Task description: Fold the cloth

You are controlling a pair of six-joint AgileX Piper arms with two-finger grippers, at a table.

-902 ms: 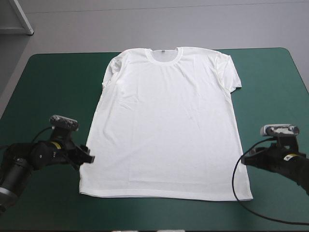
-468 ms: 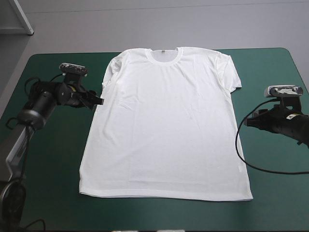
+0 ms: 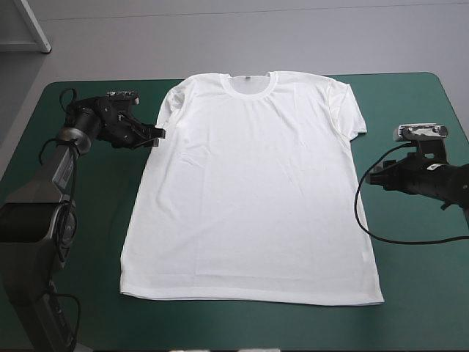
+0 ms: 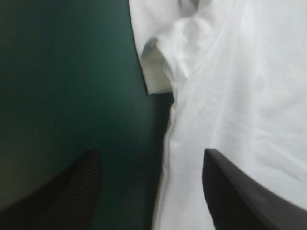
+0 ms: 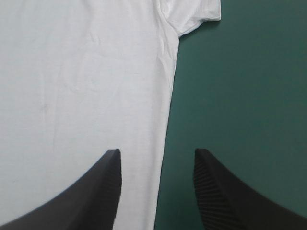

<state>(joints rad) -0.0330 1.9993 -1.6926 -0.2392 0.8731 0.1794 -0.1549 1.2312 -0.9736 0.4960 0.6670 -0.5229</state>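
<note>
You're looking at a teal-green table [image 3: 410, 293] with rounded far corners. The white T-shirt [image 3: 253, 191] lies spread flat on it (collar toward the far edge), sleeves out.

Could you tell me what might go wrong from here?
The open left hand straddles the T-shirt's edge with the rumpled sleeve just ahead; closing there might catch the sleeve. The open right hand is farther from the collar, so uneven grasps could skew the fold.
</note>
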